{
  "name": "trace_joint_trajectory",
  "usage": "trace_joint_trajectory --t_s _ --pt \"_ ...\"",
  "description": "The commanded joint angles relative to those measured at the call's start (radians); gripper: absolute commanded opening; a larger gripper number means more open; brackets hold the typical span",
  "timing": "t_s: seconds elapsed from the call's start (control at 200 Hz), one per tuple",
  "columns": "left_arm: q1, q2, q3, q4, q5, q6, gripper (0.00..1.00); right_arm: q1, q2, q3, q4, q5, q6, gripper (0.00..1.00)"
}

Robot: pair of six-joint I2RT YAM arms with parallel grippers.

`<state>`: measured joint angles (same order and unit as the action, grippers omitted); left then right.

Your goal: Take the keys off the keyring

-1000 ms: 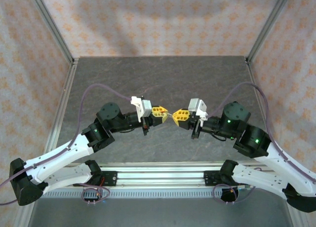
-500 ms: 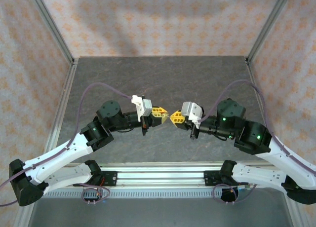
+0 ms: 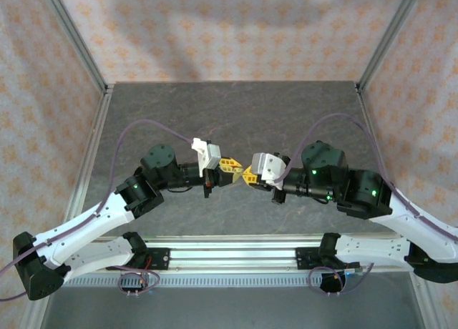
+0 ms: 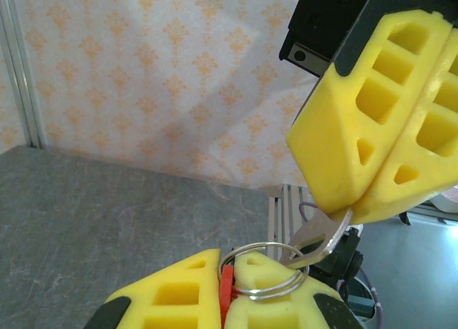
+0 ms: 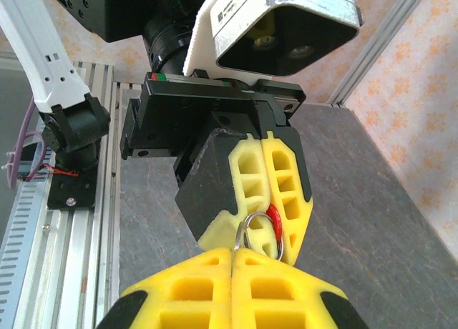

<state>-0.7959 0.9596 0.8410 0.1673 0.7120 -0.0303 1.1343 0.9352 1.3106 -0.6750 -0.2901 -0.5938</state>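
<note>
While L tool clamps keyring, R tool grips key.

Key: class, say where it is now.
Left wrist view, lower right of centre: the key hangs from the shut right pincer above, threaded on the keyring gripped by the left pincer below.

Bright polished wire keyring, glossy red plastic tab, dull silvery metal key, matt yellow moulded-plastic fingers, mottled grey matt tabletop, brushed aluminium rail
</note>
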Motion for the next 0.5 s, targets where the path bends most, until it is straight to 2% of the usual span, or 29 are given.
trace_joint_trajectory --t_s 0.0,0.496 --pt "0.038 0.013 0.053 0.072 -0.115 -0.045 0.0 0.083 0.045 0.011 -0.087 -0.245 -0.009 0.0" --pt "0.047 0.002 0.043 0.087 -0.072 -0.059 0.0 0.107 0.115 0.029 -0.074 -0.379 0.051 0.0"
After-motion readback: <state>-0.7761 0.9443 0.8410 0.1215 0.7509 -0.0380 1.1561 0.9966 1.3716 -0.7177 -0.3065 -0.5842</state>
